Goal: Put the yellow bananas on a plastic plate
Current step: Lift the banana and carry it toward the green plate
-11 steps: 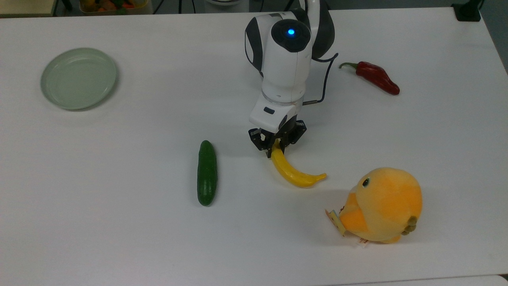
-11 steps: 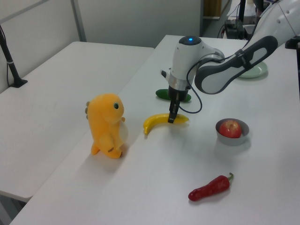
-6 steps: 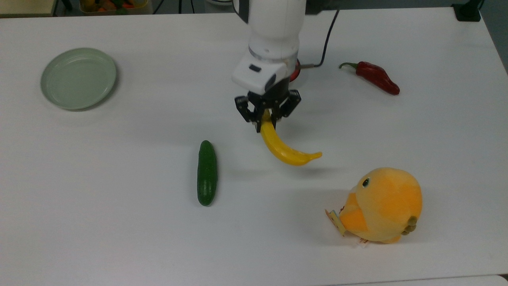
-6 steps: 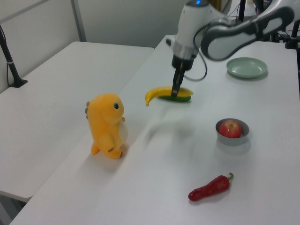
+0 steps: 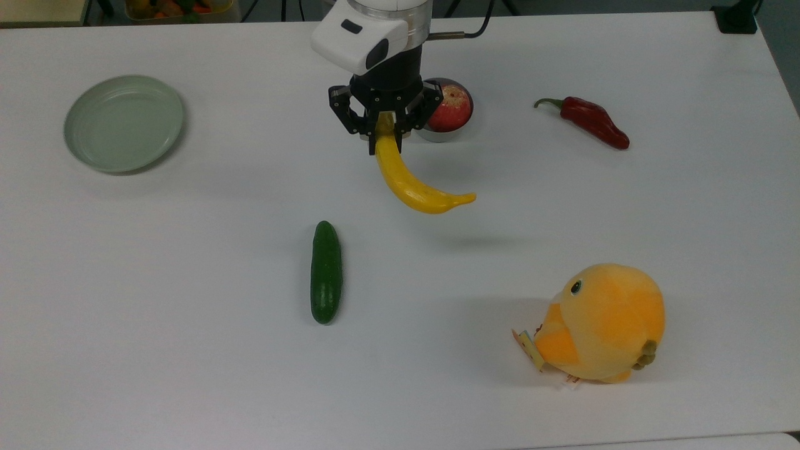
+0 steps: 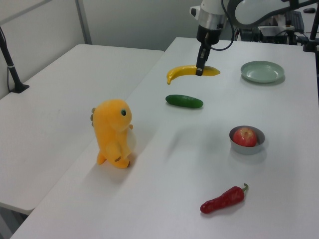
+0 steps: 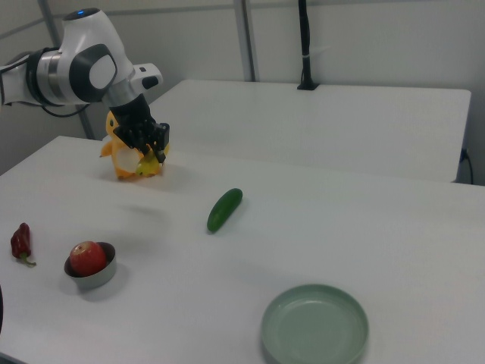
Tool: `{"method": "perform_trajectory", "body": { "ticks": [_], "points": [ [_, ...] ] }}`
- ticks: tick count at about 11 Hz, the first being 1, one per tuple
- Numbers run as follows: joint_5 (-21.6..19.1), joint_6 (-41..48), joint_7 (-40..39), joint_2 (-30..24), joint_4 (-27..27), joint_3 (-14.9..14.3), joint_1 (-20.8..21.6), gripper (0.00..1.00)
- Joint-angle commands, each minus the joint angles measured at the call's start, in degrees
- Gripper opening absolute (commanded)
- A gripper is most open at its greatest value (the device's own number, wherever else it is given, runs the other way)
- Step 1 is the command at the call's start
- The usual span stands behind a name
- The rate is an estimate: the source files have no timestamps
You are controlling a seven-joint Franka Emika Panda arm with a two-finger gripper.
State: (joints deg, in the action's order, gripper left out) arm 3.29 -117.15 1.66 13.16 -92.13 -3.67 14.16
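Note:
My gripper [image 5: 385, 132] [image 6: 199, 71] [image 7: 154, 154] is shut on one end of the yellow banana [image 5: 412, 184] [image 6: 184, 72] [image 7: 148, 164], which hangs in the air well above the table, its free tip pointing toward the top view's right. The pale green plate [image 5: 124, 122] [image 6: 262, 71] [image 7: 315, 325] lies bare at the top view's far left, well apart from the gripper. In the right view the banana is seen in front of the plush dinosaur.
A dark green cucumber [image 5: 326, 271] [image 6: 184, 101] [image 7: 224, 209] lies below the banana's path. A grey bowl with a red apple [image 5: 448, 109] [image 6: 246, 137] [image 7: 89, 259] stands just right of the gripper in the top view. A red chili [image 5: 590, 121] [image 6: 223, 199] and an orange plush dinosaur [image 5: 600, 322] [image 6: 113, 132] sit further off.
The gripper has lifted the banana off the table and carried it up and toward the top view's upper left, uncovering the apple bowl.

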Motion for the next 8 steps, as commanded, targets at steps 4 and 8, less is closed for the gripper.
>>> {"method": "perform_trajectory", "body": {
  "ticks": [4, 8],
  "points": [
    [-0.8, 8.0, -1.3, -6.6, -2.3, -4.7, -6.2, 0.02],
    [-0.8, 9.0, -10.8, -6.6, -5.2, -14.3, -9.8, 0.03]
  ]
}}
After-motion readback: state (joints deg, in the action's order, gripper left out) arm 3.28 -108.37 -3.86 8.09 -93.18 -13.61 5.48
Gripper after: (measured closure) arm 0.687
